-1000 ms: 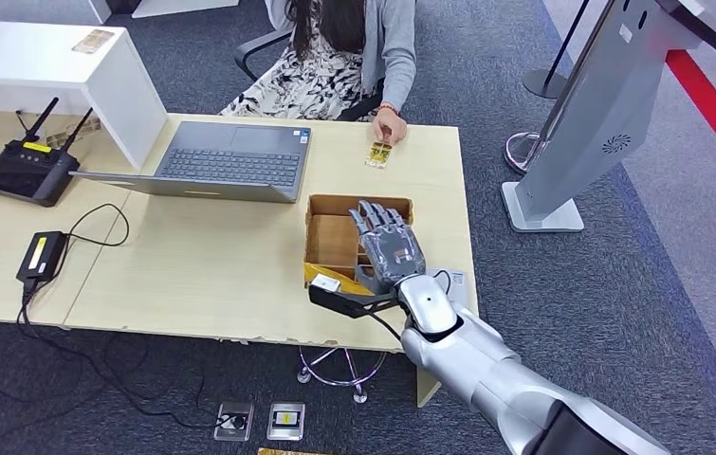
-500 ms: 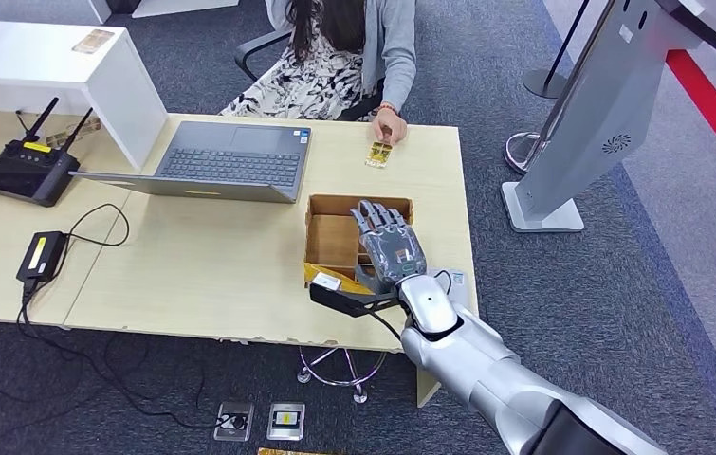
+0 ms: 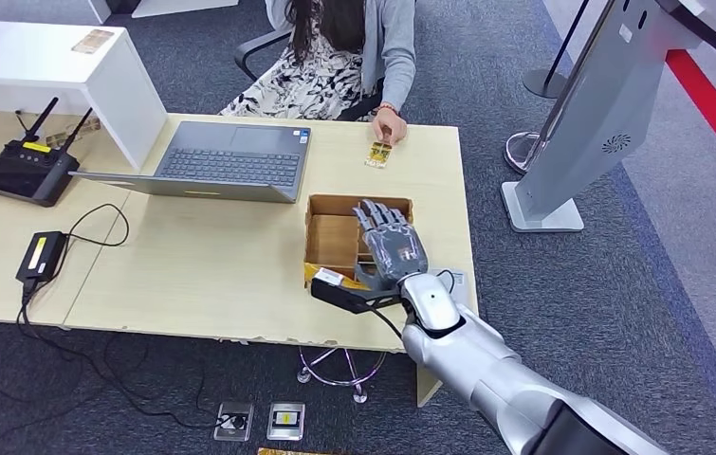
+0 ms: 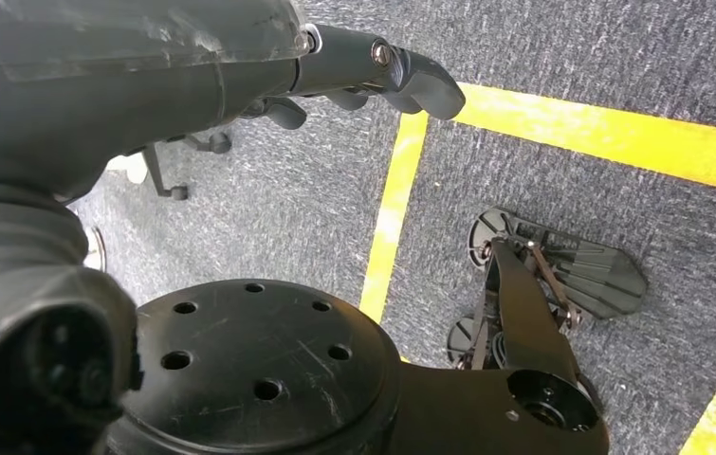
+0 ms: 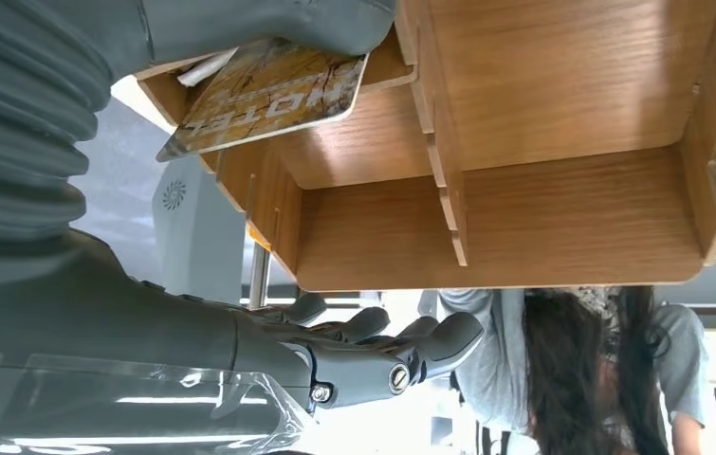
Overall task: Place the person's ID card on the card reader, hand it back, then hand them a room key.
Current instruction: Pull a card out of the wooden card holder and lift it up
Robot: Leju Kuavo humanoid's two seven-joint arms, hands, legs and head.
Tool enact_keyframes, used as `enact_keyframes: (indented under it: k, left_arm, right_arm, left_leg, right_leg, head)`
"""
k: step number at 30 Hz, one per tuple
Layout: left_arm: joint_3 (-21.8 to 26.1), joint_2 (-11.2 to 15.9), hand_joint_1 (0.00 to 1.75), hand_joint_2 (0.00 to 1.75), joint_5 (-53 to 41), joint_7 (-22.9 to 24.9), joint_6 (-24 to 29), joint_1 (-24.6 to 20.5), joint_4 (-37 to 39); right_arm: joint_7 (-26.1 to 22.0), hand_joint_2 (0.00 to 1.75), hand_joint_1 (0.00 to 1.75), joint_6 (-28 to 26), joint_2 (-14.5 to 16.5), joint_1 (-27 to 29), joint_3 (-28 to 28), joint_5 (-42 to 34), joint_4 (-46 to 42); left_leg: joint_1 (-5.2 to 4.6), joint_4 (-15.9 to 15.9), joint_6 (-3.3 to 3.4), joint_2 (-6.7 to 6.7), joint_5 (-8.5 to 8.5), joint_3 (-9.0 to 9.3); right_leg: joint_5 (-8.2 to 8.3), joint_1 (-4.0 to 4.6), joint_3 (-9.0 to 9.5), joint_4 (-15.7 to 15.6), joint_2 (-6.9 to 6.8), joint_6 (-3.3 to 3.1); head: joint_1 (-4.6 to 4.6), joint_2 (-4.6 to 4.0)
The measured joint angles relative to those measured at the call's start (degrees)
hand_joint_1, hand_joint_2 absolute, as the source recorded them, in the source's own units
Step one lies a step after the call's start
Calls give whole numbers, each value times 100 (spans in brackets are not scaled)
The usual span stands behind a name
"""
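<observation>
My right hand (image 3: 390,245) hovers over the wooden compartment box (image 3: 330,237) near the table's front edge, fingers spread and pointing away from me. In the right wrist view a wood-patterned room key card printed HOTEL (image 5: 268,90) leans at the box's wall (image 5: 562,227), with my thumb (image 5: 268,19) lying over one edge of it; the other fingers (image 5: 382,346) stay apart from it. A yellowish card (image 3: 379,154) lies on the far table edge under the person's hand (image 3: 391,128). My left hand (image 4: 373,71) hangs over the carpet, holding nothing.
An open laptop (image 3: 230,161) sits left of the box. A small black box with a yellow label and cable (image 3: 41,254) and a black router (image 3: 29,171) are at the table's left. A white shelf (image 3: 60,66) stands behind; a grey kiosk (image 3: 600,114) stands right.
My right hand has hardly moved over the box. The person's hand and the card under it have not moved.
</observation>
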Motion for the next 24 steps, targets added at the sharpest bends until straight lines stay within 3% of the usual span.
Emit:
enact_keyframes:
  k: [9,18,24]
  left_arm:
    - [2,0,0,0,51,-64,52,10,0]
    - [2,1,0,0,-116,-124,99,12,0]
    - [2,2,0,0,-180,-105,184,8,0]
  right_arm:
    - [548,175,0,889,-430,284,-60,-180,-2156]
    - [903,175,0,936,-992,547,-186,-258,-4283]
    - [1296,175,0,942,-1291,848,-190,-201,-5064]
  left_leg:
    - [0,0,0,2,0,-1]
    - [-1,1,0,3,0,1]
    - [0,0,0,4,-1,0]
  right_leg:
    - [0,0,-5,0,1,0]
    - [0,0,-4,-2,3,0]
    - [0,0,-4,-2,4,0]
  head:
    - [0,0]
    - [0,0]
    - [-1,-1]
